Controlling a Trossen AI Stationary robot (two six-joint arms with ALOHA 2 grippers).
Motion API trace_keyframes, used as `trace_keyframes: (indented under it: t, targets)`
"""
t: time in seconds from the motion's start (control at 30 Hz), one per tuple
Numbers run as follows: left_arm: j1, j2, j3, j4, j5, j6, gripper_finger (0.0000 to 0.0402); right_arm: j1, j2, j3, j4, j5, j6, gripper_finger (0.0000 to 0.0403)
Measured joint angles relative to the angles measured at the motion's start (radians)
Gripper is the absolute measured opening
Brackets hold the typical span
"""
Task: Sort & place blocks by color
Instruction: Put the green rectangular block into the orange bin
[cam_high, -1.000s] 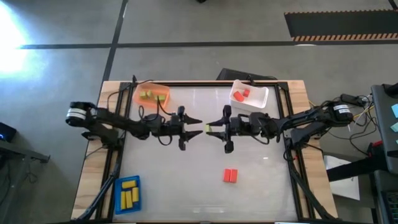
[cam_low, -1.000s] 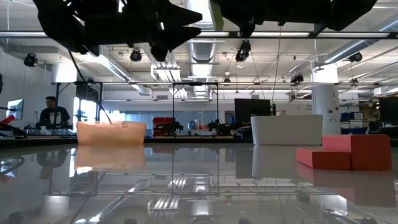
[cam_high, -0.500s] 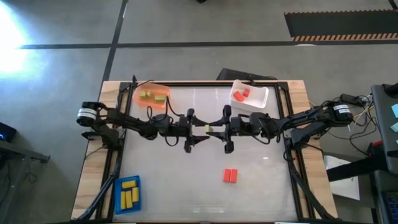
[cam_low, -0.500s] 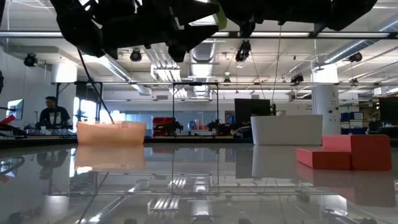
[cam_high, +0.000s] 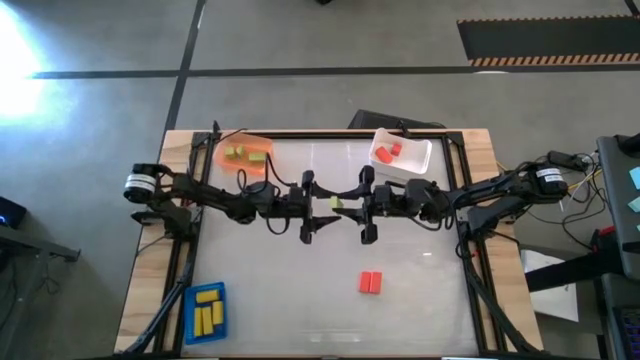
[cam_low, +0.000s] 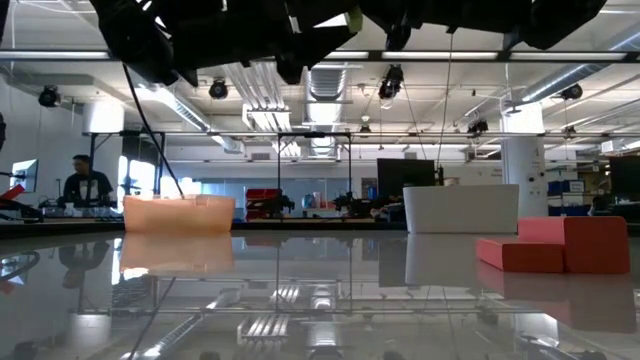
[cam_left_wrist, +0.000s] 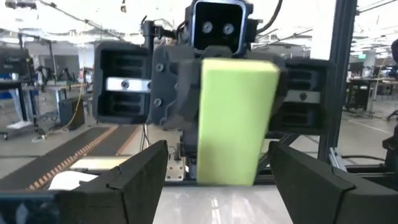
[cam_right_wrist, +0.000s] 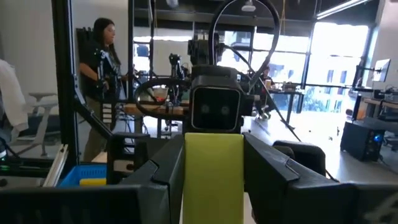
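Note:
My right gripper (cam_high: 347, 206) hovers high over the table's middle, shut on a light green block (cam_left_wrist: 235, 121). My left gripper (cam_high: 324, 208) faces it from the left, open, with a finger (cam_left_wrist: 140, 180) standing on either side of the block's free end, apart from it. In the low view the block (cam_low: 350, 18) shows at the top edge, far above the table. Two red blocks (cam_high: 371, 283) lie flat on the table toward the near edge. Green blocks rest in the orange tray (cam_high: 262, 143), red ones in the white tray (cam_high: 418, 160), yellow ones in the blue tray (cam_high: 190, 308). My right gripper pinches the light green block (cam_right_wrist: 213, 168) between its two fingers (cam_right_wrist: 163, 180), which press on two opposite faces. The fingers come in level from the table's right. The block is lifted clear, its free end (cam_left_wrist: 239, 81) sticking out toward my left gripper.
A dark frame rail (cam_high: 330, 133) runs round the table. The orange and white trays stand at the far edge, the blue tray at the near left corner. In the room beyond, people show at a distance (cam_right_wrist: 102, 43).
My left gripper has moved toward the table's right, up to my right gripper, and stays open; its fingers now stand on either side of the green block. The block has kept its place.

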Motion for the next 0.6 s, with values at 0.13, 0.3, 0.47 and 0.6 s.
trace_keyframes:
  t: [0.13, 0.3, 0.47, 0.6]
  targets:
    - [-0.002, 0.0, 0.003, 0.001, 0.003, 0.025, 0.0248, 0.0, 0.0, 0.0, 0.008, 0.001, -0.009, 0.0115]
    - [-0.002, 0.0, 0.002, 0.002, 0.003, 0.03, 0.0207, 0.0, 0.0, 0.0, 0.007, 0.001, -0.012, 0.0115]
    - [-0.001, 0.0, 0.001, 0.001, 0.003, 0.03, 0.0157, 0.0, 0.0, 0.0, 0.007, 0.002, -0.013, 0.0115]
    - [0.0, 0.0, 0.004, 0.001, 0.005, 0.03, 0.0121, 0.0, 0.0, 0.0, 0.008, 0.019, -0.013, 0.0115]
